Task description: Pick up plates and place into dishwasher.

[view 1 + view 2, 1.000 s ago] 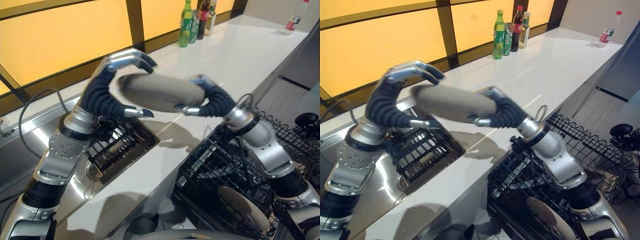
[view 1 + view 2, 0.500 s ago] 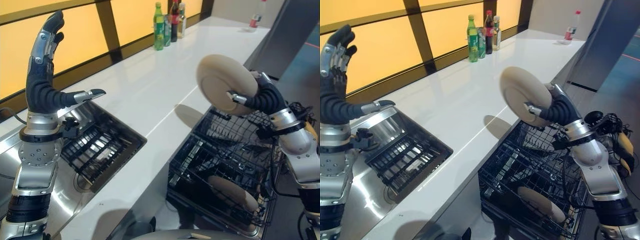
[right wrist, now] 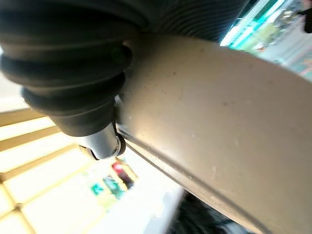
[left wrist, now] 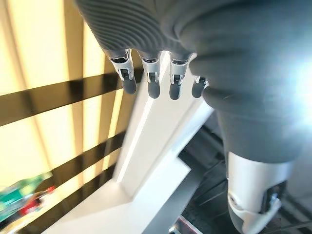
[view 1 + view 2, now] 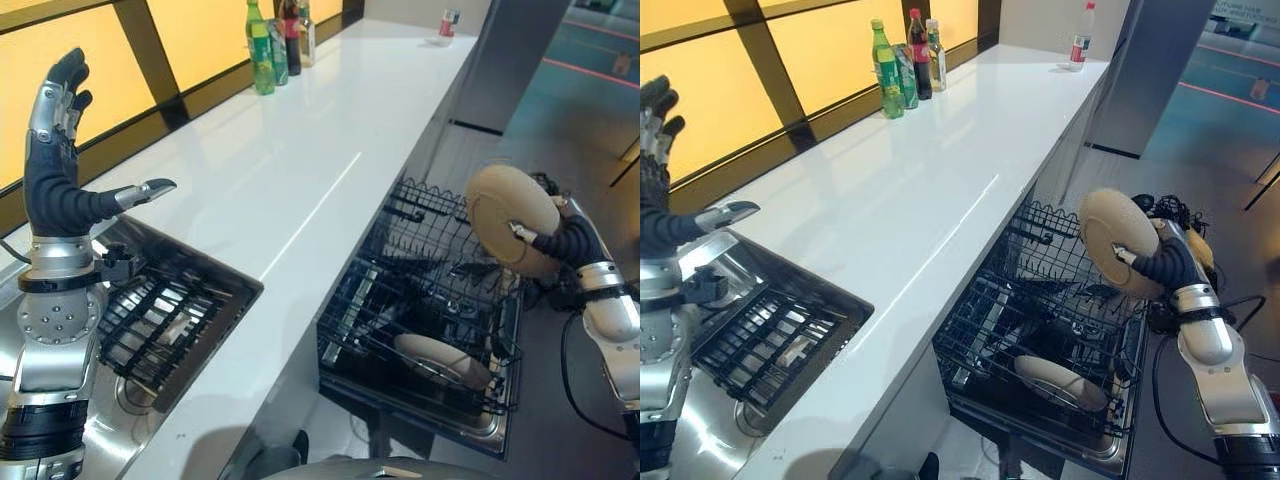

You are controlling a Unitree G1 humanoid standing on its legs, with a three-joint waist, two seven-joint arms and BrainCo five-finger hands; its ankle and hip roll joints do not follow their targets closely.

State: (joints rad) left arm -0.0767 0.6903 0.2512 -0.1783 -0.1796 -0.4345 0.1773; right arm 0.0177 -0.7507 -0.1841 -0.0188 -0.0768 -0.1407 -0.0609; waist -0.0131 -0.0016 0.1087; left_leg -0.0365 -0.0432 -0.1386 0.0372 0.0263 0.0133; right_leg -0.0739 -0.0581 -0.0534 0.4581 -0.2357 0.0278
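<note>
Beige round plate [image 5: 512, 218] stands on edge in the right hand [image 5: 568, 241], pinched at its rim, above the black wire dishwasher rack [image 5: 420, 300] holding another beige plate [image 5: 441, 359]. Left hand [image 5: 60, 170] is raised, fingers straight, empty.

A long glossy white tabletop [image 5: 970, 160] runs away along a wall of glowing amber panels [image 5: 810, 45] split by dark frame bars. At the tabletop's near end sits a steel sink [image 5: 120, 385]. Beyond the tabletop's far corner stands a tall grey cabinet [image 5: 1145, 70], with teal floor [image 5: 1230, 110] beside it.
</note>
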